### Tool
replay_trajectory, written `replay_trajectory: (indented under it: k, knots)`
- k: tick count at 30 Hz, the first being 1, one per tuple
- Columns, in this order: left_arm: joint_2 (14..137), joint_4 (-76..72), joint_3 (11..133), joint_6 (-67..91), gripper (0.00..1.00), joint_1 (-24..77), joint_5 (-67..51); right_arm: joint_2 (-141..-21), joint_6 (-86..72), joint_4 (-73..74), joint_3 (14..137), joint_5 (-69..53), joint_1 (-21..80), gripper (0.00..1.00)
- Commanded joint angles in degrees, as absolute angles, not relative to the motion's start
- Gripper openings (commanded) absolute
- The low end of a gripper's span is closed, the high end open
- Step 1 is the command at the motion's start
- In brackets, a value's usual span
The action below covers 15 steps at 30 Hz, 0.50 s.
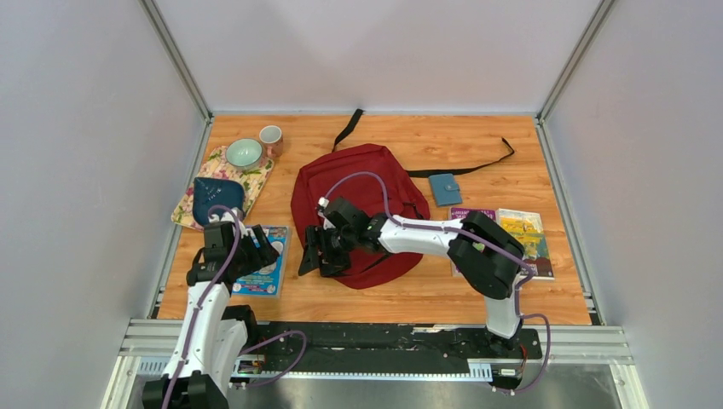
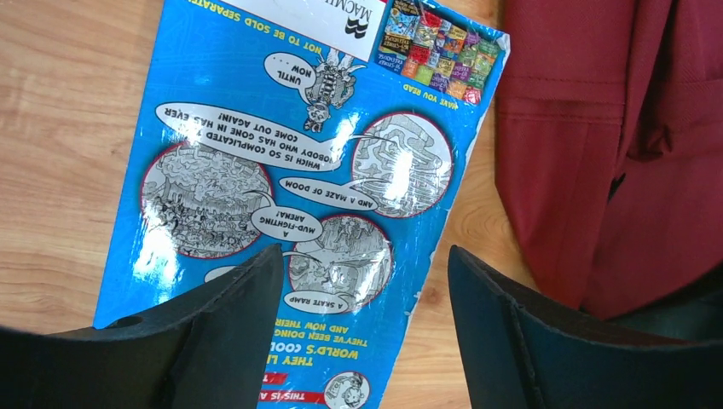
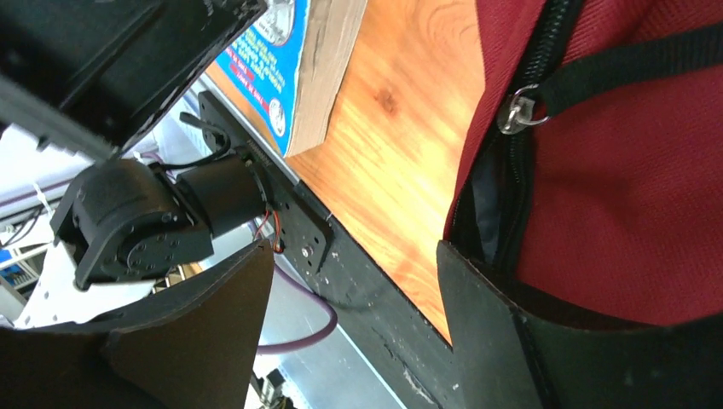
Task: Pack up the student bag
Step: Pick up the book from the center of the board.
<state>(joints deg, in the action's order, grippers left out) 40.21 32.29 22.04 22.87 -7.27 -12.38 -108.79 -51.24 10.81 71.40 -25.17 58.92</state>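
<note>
1. Student bag, a large dark red fabric backpack (image 1: 358, 192) with black straps: flat at the centre of the wooden desk (image 1: 384, 298), straps trailing to the far side.
2. Right end effector (image 1: 320, 254): at the bag's near-left edge, released, jaws apart with nothing clamped between them. In the wrist view, one finger beside the black zipper (image 3: 522, 162) and its metal pull (image 3: 514, 113).
3. Left end effector (image 2: 362, 256): released, poised over a glossy blue paperback book (image 2: 290, 170) lying flat just left of the bag.
4. Far left: floral cloth mat (image 1: 254, 181) bearing a dark blue pouch (image 1: 217, 198) and a pale green bowl (image 1: 244, 153); pink mug (image 1: 271, 138) beside it.
5. Right of the bag: small teal-blue wallet (image 1: 444, 188); nearer, a purple book (image 1: 471, 215) and a yellow-green book (image 1: 524, 234) side by side.
</note>
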Motion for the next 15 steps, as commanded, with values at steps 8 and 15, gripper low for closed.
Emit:
replay_trajectory:
  k: [8, 15]
  knots:
    - [36.82, 33.22, 26.27, 20.39, 0.80, -7.73, 3.21, -111.27, -52.47, 8.52, 76.12, -24.61, 60.38, 0.75]
    - [44.02, 31.38, 25.40, 22.49, 0.83, -7.73, 14.41, -109.08, -50.01, 9.14, 75.59, -24.87, 60.47, 0.75]
